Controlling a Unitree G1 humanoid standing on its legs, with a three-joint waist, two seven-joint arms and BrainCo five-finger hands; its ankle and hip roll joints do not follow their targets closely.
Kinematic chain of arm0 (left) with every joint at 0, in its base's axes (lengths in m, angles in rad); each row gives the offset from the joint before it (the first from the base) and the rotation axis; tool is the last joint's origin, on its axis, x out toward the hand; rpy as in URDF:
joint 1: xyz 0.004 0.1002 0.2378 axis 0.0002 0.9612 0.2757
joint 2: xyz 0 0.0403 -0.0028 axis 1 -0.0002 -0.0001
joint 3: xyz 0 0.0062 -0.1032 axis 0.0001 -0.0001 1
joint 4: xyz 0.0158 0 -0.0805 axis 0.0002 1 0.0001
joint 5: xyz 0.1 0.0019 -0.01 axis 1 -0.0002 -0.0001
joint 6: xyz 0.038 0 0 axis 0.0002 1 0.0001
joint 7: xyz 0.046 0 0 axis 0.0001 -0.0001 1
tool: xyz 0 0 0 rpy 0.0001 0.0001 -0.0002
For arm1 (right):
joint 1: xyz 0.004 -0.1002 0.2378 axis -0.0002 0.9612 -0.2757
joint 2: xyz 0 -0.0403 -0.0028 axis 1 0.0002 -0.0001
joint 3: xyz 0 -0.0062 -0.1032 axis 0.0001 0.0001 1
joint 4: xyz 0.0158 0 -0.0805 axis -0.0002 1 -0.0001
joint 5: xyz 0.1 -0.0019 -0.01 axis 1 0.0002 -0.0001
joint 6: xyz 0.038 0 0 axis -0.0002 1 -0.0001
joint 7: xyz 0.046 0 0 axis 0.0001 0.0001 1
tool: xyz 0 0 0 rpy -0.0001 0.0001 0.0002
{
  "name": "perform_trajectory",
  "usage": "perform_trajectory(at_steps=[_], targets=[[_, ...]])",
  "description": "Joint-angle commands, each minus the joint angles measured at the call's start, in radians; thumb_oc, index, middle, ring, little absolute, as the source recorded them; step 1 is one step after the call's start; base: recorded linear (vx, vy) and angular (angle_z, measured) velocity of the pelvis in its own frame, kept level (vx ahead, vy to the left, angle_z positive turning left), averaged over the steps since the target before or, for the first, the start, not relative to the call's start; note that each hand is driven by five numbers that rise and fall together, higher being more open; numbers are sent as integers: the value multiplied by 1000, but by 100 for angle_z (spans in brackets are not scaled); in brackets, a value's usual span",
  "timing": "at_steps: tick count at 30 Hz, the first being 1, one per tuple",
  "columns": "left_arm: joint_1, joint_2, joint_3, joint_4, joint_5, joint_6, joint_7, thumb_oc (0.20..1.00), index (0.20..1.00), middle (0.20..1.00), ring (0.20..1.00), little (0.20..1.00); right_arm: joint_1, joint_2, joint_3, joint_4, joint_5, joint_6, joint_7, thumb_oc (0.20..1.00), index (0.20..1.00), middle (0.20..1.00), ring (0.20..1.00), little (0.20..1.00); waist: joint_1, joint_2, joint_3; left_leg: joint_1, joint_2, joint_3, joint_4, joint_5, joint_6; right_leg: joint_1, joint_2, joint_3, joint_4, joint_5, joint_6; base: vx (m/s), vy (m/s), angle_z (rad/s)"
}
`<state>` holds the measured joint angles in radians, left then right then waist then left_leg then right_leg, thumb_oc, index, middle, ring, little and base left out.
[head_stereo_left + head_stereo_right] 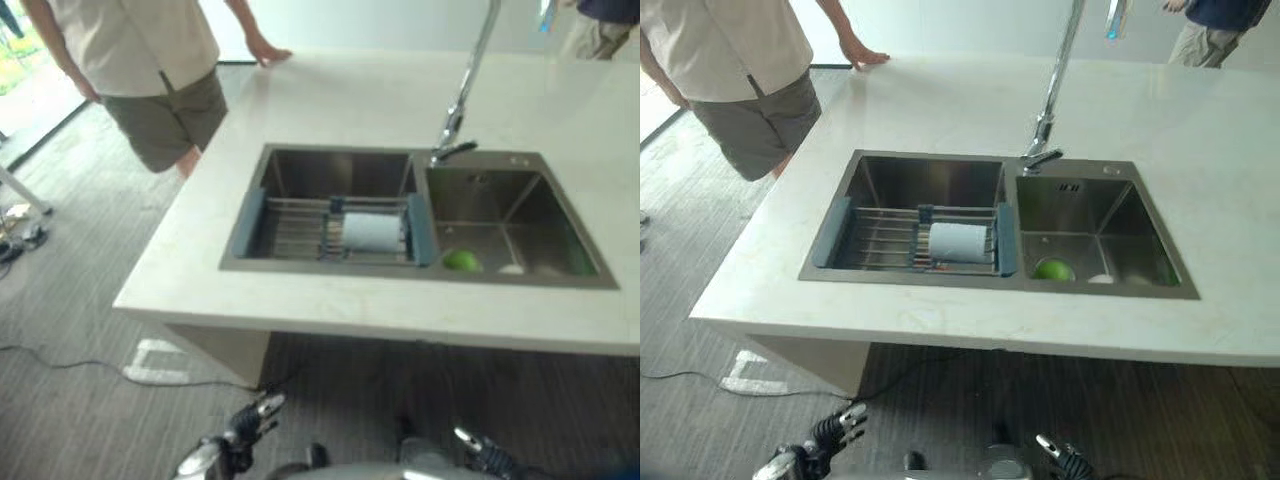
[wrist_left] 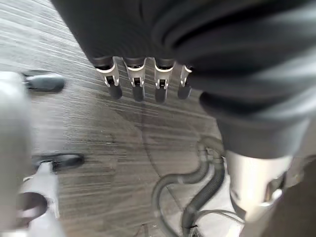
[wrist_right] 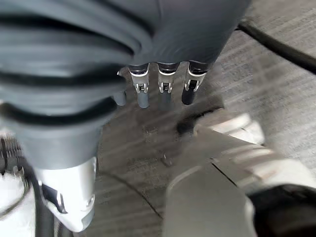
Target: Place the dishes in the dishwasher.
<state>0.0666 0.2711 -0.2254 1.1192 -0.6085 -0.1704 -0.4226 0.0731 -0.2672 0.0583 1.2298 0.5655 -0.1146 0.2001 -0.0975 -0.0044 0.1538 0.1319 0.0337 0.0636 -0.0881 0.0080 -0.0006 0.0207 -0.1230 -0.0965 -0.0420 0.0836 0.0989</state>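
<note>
The left hand (image 1: 250,425) hangs low near the floor with its fingers (image 2: 136,81) straight and relaxed, holding nothing. The right hand (image 1: 480,447) hangs beside it, released and empty too. Well ahead of and above both hands, a white countertop (image 1: 330,110) holds a double sink (image 1: 545,190). A white cylinder (image 1: 372,232) lies on a rack (image 1: 290,230) in the basin ahead of the left hand; a green dish (image 1: 461,261) sits in the basin ahead of the right. A person (image 1: 140,60) stands far beyond the left hand.
</note>
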Motion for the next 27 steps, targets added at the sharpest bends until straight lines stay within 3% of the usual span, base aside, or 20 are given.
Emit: perform_trajectory(at_steps=[1, 3, 6, 8, 10, 12, 13, 14, 16, 17, 19, 21, 22, 24, 25, 27], targets=[[-56, -19, 40, 27, -23, 3, 26, 1000, 1000, 1000, 1000, 1000, -25, -56, -42, 40, 17, 16, 7, 1000, 1000, 1000, 1000, 1000, 1, 40, 10, -36, 11, -31, 13, -60, -10, 31, 22, -12, 88, -148, 24, 21, -162, -10], [-46, -26, 65, 57, -34, 30, 55, 1000, 1000, 1000, 1000, 1000, -26, -58, -47, 49, 24, 11, 12, 1000, 1000, 1000, 1000, 1000, 1, 38, 7, -31, 20, -32, 17, -60, -17, 47, 30, -15, 81, -155, 13, 11, -125, -8], [-28, -28, 140, 99, -162, 25, 133, 1000, 1000, 1000, 1000, 1000, -30, -66, -54, 52, 46, 10, 20, 1000, 1000, 1000, 1000, 1000, 2, 38, 8, -27, 29, -43, 27, -60, -25, 68, 40, -15, 78, -173, -5, -4, -71, -5], [-22, -18, 192, 99, -234, -17, 177, 1000, 1000, 1000, 1000, 1000, -29, -74, -63, 48, 59, 17, 19, 1000, 1000, 1000, 1000, 1000, 1, 41, 8, -26, 33, -48, 31, -61, -30, 74, 44, -13, 78, -181, -10, 0, 0, 0], [-19, 16, 288, 80, -337, -161, 355, 1000, 1000, 1000, 1000, 1000, -21, -91, -85, 43, 73, 23, 11, 1000, 1000, 1000, 1000, 1000, 2, 51, 12, -29, 34, -58, 42, -62, -38, 81, 47, -11, 80, -191, -18, -2, 18, 2], [-22, 39, 355, 59, -453, -205, 418, 1000, 1000, 1000, 1000, 1000, -20, -101, -99, 49, 93, 28, 7, 1000, 1000, 1000, 1000, 1000, 3, 58, 14, -31, 34, -65, 46, -61, -42, 84, 46, -10, 80, -195, -21, 9, 39, 7], [-21, 58, 410, 46, -441, -226, 474, 1000, 1000, 1000, 1000, 1000, -19, -107, -111, 55, 107, 34, 4, 1000, 1000, 1000, 1000, 1000, 6, 62, 12, -32, 36, -69, 49, -59, -45, 86, 44, -9, 81, -197, -22, 25, 38, 15], [-23, 81, 451, 31, -361, -268, 569, 1000, 1000, 1000, 1000, 1000, -19, -111, -121, 62, 121, 36, 4, 1000, 1000, 1000, 1000, 1000, 8, 66, 11, -33, 37, -75, 50, -57, -48, 88, 42, -7, 82, -199, -23, 38, 39, 17], [-35, 141, 500, -2, -173, -279, 786, 1000, 1000, 1000, 1000, 1000, -14, -113, -135, 75, 138, 33, 6, 1000, 1000, 1000, 1000, 1000, 10, 72, 8, -32, 37, -84, 50, -55, -51, 92, 41, -3, 82, -201, -23, 46, 37, 15], [-44, 210, 528, -40, 30, -327, 990, 1000, 1000, 1000, 1000, 1000, -8, -112, -135, 79, 151, 28, 4, 1000, 1000, 1000, 1000, 1000, 13, 79, 3, -32, 37, -89, 48, -54, -53, 95, 41, 2, 81, -204, -22, 42, 40, 14], [-55, 331, 557, -171, 280, -289, 1218, 1000, 1000, 1000, 1000, 1000, 9, -104, -129, 65, 161, 23, -3, 1000, 1000, 1000, 1000, 1000, 15, 89, -4, -31, 37, -91, 46, -50, -55, 95, 40, 9, 82, -202, -18, 38, 36, 12], [-65, 460, 570, -310, 389, -238, 1284, 1000, 1000, 1000, 1000, 1000, 26, -95, -123, 48, 159, 17, -2, 1000, 1000, 1000, 1000, 1000, 17, 93, -8, -31, 38, -89, 46, -50, -55, 96, 40, 14, 81, -199, -15, 28, 12, 7], [-70, 501, 576, -352, 407, -248, 1278, 1000, 1000, 1000, 1000, 1000, 31, -91, -119, 42, 157, 16, -3, 1000, 1000, 1000, 1000, 1000, 17, 94, -10, -31, 38, -88, 45, -51, -55, 96, 39, 15, 80, -199, -14, 31, 3, 2], [-100, 603, 602, -509, 481, -200, 1263, 1000, 1000, 1000, 1000, 1000, 39, -82, -105, 27, 155, 11, -5, 1000, 1000, 1000, 1000, 1000, 16, 97, -16, -29, 39, -82, 43, -53, -55, 98, 40, 19, 79, -199, -13, 45, -8, 0], [-129, 659, 610, -610, 542, -243, 1236, 1000, 1000, 1000, 1000, 1000, 40, -77, -92, 17, 161, 16, -4, 1000, 1000, 1000, 1000, 1000, 14, 97, -23, -24, 39, -76, 38, -55, -54, 99, 40, 22, 76, -197, -10, 54, -23, -2], [-171, 699, 600, -770, 565, -212, 1157, 1000, 1000, 1000, 1000, 1000, 40, -66, -78, 4, 148, 22, -5, 1000, 1000, 1000, 1000, 1000, 9, 94, -32, -16, 38, -68, 29, -58, -53, 103, 42, 25, 68, -195, -7, 59, -44, -5]])
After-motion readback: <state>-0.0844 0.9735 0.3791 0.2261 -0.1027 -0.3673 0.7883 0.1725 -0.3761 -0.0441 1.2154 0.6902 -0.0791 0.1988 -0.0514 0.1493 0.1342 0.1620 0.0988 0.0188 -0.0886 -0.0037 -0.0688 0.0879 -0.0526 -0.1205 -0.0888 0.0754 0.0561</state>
